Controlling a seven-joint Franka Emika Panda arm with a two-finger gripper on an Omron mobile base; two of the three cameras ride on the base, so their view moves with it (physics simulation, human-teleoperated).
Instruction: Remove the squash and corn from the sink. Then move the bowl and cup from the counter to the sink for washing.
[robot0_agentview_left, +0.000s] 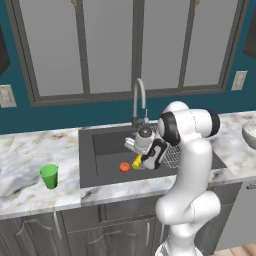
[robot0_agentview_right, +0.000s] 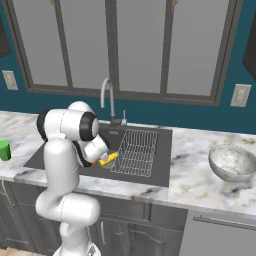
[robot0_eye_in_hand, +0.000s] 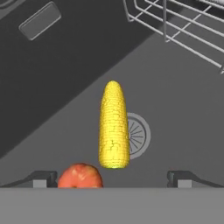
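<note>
Squash (robot0_eye_in_hand: 80, 176) sits nearest the hand camera: round, orange-red, smooth, cut off by the bottom of the hand view, just inside the left fingertip (robot0_eye_in_hand: 42, 179). Corn (robot0_eye_in_hand: 114, 126) is a short yellow cob with fine kernel texture, lying lengthwise away from the camera on the dark grey floor of the sink (robot0_eye_in_hand: 183, 113), its near end partly over the round drain (robot0_eye_in_hand: 136, 135).

Gripper (robot0_eye_in_hand: 113, 178): jaws spread wide, nothing between the pads. Both dark tips show at the bottom of the hand view, one far left, one far right. The cob's near end falls roughly midway between them, slightly left of centre. Squash is close to the left tip, beside the cob's near end; can't tell if the two vegetables touch. No contact visible between fingers and either vegetable.

Left base view: arm is bent down into the basin, hand low over the floor, squash (robot0_agentview_left: 124, 167) and corn (robot0_agentview_left: 136, 162) side by side just left of it. Right base view: corn (robot0_agentview_right: 108, 159) peeks out yellow next to the wrist, by the wire rack (robot0_agentview_right: 136, 151), which fills the right part of the basin. Faucet (robot0_agentview_left: 138, 102) rises behind the basin.

Cup (robot0_agentview_left: 49, 175), bright green tumbler, stands upright on the counter (robot0_agentview_left: 30, 165) left of the sink, well apart from it. Bowl (robot0_agentview_right: 232, 163), speckled grey-white, wide, sits upright on the counter right of the sink.
</note>
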